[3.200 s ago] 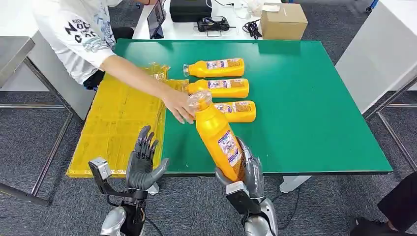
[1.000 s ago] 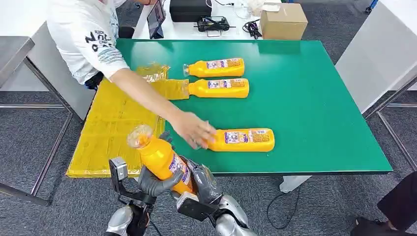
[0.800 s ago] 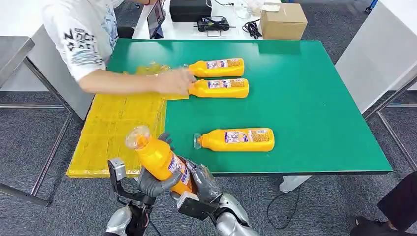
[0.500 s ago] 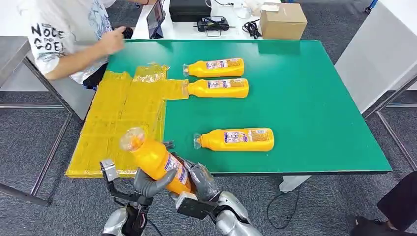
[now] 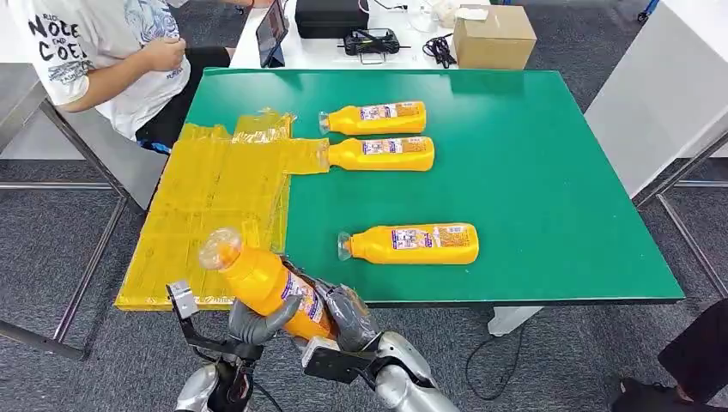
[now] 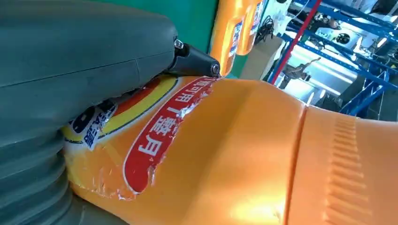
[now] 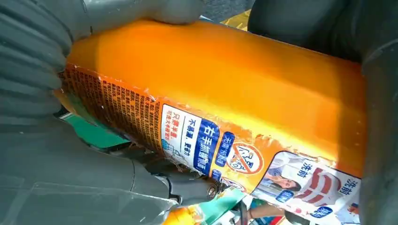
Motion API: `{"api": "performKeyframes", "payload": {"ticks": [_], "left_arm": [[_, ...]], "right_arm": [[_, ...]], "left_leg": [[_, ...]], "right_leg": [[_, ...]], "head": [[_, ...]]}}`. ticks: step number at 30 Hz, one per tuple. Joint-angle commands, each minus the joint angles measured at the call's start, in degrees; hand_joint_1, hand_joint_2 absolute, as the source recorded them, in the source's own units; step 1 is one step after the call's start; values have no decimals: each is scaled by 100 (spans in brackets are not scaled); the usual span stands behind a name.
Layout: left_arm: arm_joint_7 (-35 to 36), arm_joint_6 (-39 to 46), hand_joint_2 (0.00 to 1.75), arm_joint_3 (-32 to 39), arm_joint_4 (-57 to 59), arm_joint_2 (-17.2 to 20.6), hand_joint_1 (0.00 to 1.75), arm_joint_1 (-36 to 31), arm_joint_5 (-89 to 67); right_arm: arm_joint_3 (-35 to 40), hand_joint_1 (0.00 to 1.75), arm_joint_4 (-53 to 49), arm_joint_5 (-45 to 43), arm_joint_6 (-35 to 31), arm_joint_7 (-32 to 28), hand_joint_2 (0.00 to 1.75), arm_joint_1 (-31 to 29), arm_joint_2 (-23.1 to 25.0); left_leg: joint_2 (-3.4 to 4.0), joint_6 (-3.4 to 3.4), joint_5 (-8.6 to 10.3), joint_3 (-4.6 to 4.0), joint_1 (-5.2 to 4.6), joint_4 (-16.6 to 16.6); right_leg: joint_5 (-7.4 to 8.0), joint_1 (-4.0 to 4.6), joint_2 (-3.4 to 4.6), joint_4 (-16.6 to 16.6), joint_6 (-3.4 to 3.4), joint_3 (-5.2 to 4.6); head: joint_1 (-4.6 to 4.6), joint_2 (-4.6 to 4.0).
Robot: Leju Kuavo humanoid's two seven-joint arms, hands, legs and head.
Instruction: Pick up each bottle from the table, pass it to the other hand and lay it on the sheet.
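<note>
Both hands grip one orange bottle (image 5: pixel 262 279) just off the counter's (image 5: pixel 549 172) near edge, by the yellow sheet's (image 5: pixel 215 197) near corner: left hand (image 5: pixel 253 322) underneath, right hand (image 5: pixel 343 311) around the base, though finger contact looks partly hidden. Cap end tilts up toward the sheet. Three more bottles lie on the counter: one (image 5: pixel 410 244) near the near edge, two (image 5: pixel 374 118) (image 5: pixel 382 154) toward the far edge.

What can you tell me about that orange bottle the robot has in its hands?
The held bottle is glossy orange plastic with a clear cap and a printed label, torn at its edges. It tilts, cap up and toward the yellow sheet, at the table's near edge. The left robot hand and right robot hand both grip its lower body.
</note>
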Motion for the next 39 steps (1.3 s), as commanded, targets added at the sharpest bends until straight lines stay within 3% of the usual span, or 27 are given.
{"api": "performKeyframes", "payload": {"ticks": [1, 2, 3, 8, 11, 12, 19, 25, 29, 32, 34, 39], "left_arm": [[-306, 993, 175, -147, -140, -9, 175, -400, -986], [-381, 1301, 175, -84, -234, -18, 175, -375, -1287], [-435, 1799, 175, -1, -368, -35, 175, -338, -1713], [-562, 3517, 175, 295, -720, -74, 175, -303, -2927], [-550, 3520, 175, 309, -751, -66, 175, -309, -2929], [-628, 4059, 175, 353, -754, -100, 175, -311, -3318], [-778, 4827, 175, 560, -758, -29, 175, -632, -3452], [-756, 4894, 175, 605, -662, 31, 175, -816, -3501], [-232, 5671, 175, 548, 371, 430, 175, -1835, -5154], [216, 5362, 175, 461, 2026, 745, 175, -3021, -6242], [113, 5362, 175, 545, 2841, 792, 175, -3535, -6512], [97, 5316, 175, 559, 3256, 844, 175, -3774, -6694]], "right_arm": [[167, 0, 316, 135, -221, 308, 175, 135, -50], [100, 0, 194, 155, -329, 409, 175, 176, -50], [-16, 0, -33, 146, -450, 537, 0, 246, -70], [-553, 0, -1386, -18, -776, 720, 0, 670, -245], [-559, 0, -1484, -21, -735, 774, 0, 692, -272], [-661, 0, -1626, -42, -831, 749, 0, 770, -243], [-1018, 0, -2732, -651, -1106, 347, 0, 1089, -207], [-1023, 0, -2946, -729, -1138, 289, 0, 1104, -204], [-1035, 0, -3599, -1364, -1142, -181, 0, 969, -163], [-946, 0, -3904, -1654, -728, -53, 0, 607, -219], [-881, 0, -3827, -1569, -592, 47, 0, 401, -232], [-829, 0, -3631, -1527, -558, 53, 0, 307, -196]], "left_leg": [[-18, -9, -6, 20, 9, -3], [-18, -13, -14, 32, 13, 1], [-17, -9, -6, 17, 9, -1], [-10, -11, -12, 21, 9, 4], [-10, -9, -9, 10, 8, 6], [-6, -7, -4, 7, 3, 0], [-6, -14, -18, 28, 10, 8], [-8, -8, -3, 6, 4, 2], [-4, -11, -5, 19, 6, -2], [-19, -7, 9, -3, 0, 0], [-19, -7, 10, 5, 0, -1], [13, -18, 24, 17, 9, -5]], "right_leg": [[-10, 9, -19, -6, -13, 28], [-18, 14, -20, -4, -19, 42], [-10, 10, -18, -4, -12, 25], [-14, 10, -11, 0, -15, 28], [-11, 9, -10, 4, -13, 17], [-6, 4, -6, 2, -10, 11], [-18, 11, -7, 5, -20, 35], [-5, 5, -7, 3, -11, 12], [-5, 7, -4, -2, -14, 25], [1, 1, -17, 5, -10, 3], [1, 0, -17, 6, -10, 11], [30, 9, 12, -1, -26, 17]], "head": [[0, 0], [2, 0], [2, 0], [4, 0], [0, 0], [2, 0], [2, 0], [0, 0], [2, 0], [4, 0], [2, 0], [0, 0]]}}
